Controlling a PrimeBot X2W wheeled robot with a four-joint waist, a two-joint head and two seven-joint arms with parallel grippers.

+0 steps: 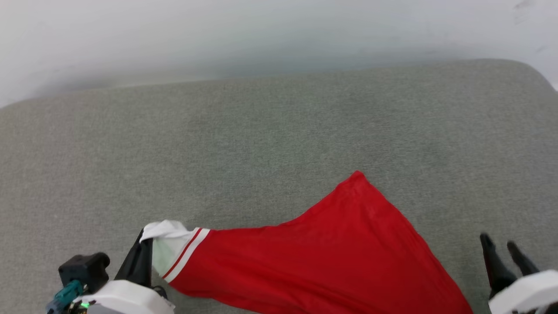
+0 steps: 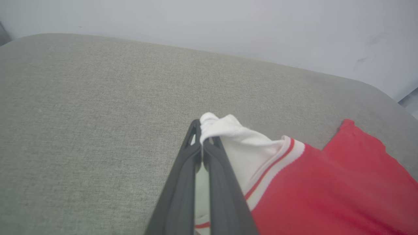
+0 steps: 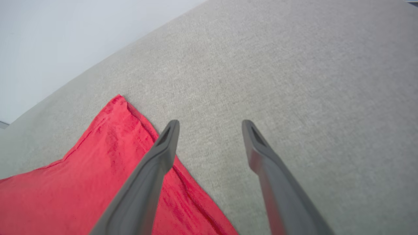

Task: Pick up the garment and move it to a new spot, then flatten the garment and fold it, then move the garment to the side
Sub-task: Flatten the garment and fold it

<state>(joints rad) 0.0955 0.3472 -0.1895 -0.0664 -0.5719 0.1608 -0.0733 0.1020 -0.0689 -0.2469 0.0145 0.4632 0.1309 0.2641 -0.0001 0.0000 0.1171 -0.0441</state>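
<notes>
The garment (image 1: 331, 253) is a red jersey with a white sleeve and red-white striped trim, spread over the near part of the grey cushion with one corner pointing away from me. My left gripper (image 1: 146, 237) at the lower left is shut on the white sleeve (image 2: 235, 137), lifting its bunched end. In the left wrist view the two dark fingers (image 2: 183, 176) pinch the white cloth at their tips. My right gripper (image 1: 501, 246) at the lower right stands open with nothing between its fingers, just right of the red cloth (image 3: 98, 163). The print is hidden.
A wide grey upholstered surface (image 1: 261, 131) stretches ahead and to both sides, bare beyond the red corner. A pale wall (image 1: 279, 30) rises behind its far edge. The surface's rounded far right corner (image 1: 532, 74) shows at the upper right.
</notes>
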